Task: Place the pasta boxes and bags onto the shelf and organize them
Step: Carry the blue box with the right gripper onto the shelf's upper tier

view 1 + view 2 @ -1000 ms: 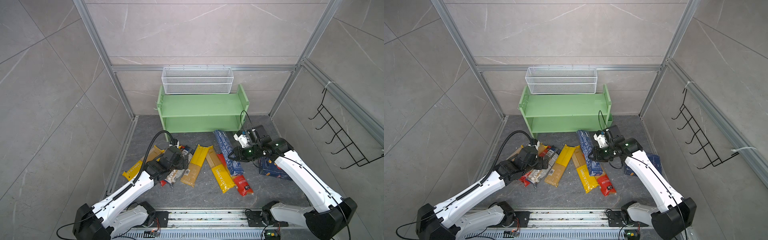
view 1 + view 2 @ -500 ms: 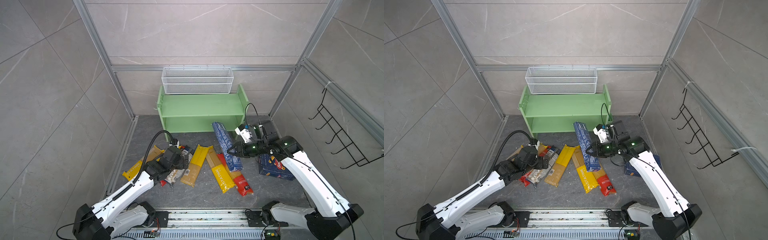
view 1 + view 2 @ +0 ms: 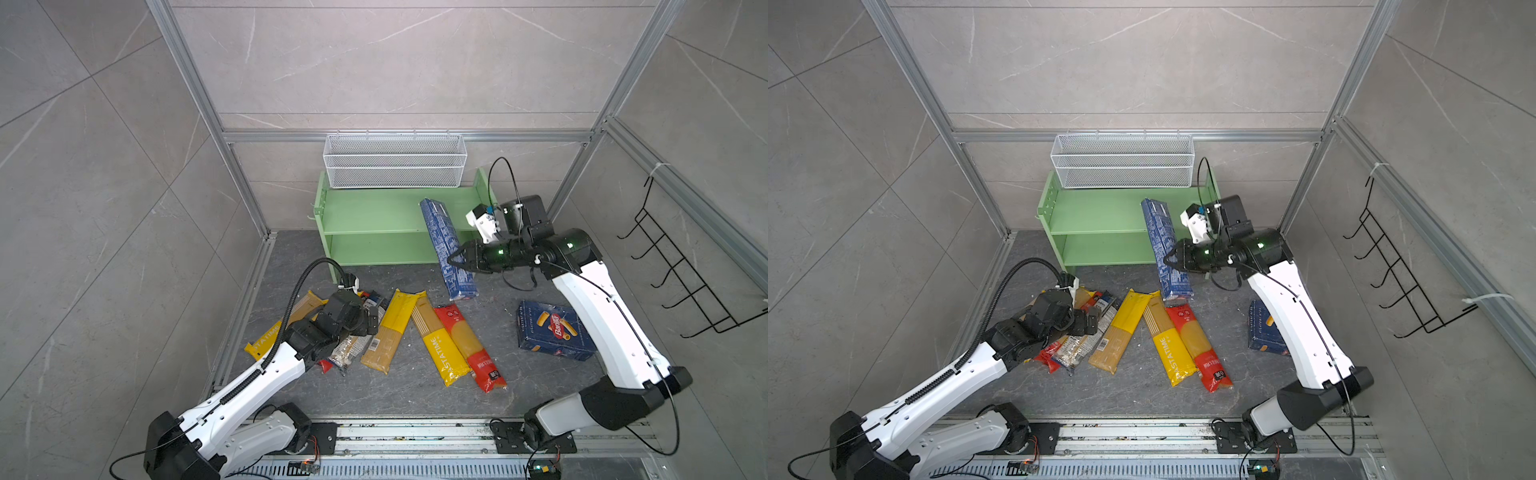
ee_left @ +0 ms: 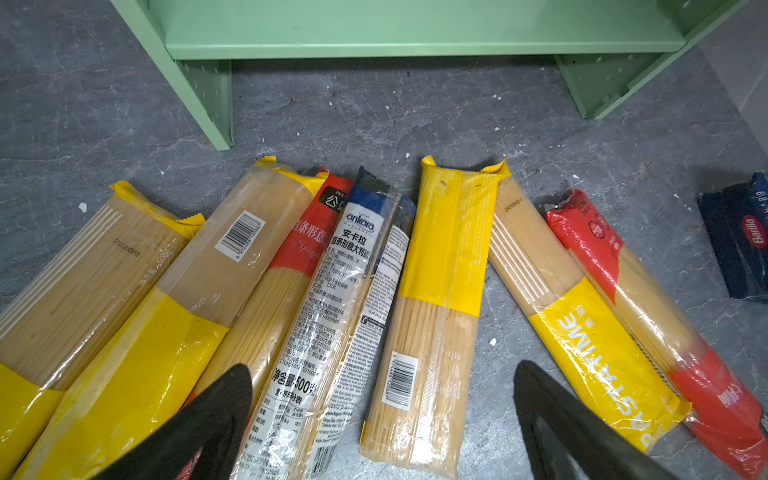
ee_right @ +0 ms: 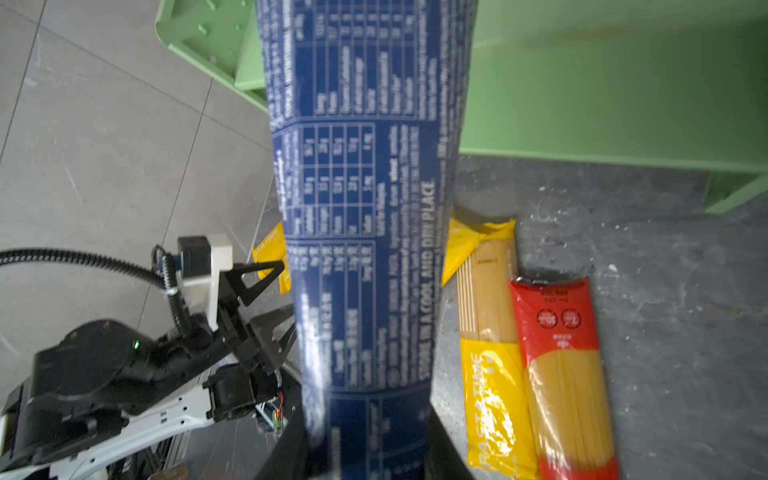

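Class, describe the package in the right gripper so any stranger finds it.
Find the light green shelf at the back. Near its right end the right gripper grips a long narrow box, tilted upright. It is dark blue with small white print, unlike the yellow and red bags lying flat.

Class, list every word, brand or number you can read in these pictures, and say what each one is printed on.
"Barilla": wide blue box.
"PASTATIME": yellow bag.
"ankara", "500": clear bag.
"STORE IN A COOL AND DRY PLACE": long blue box.
Too small or blurred: barcode digits, the long blue box's tables, the red bag print.
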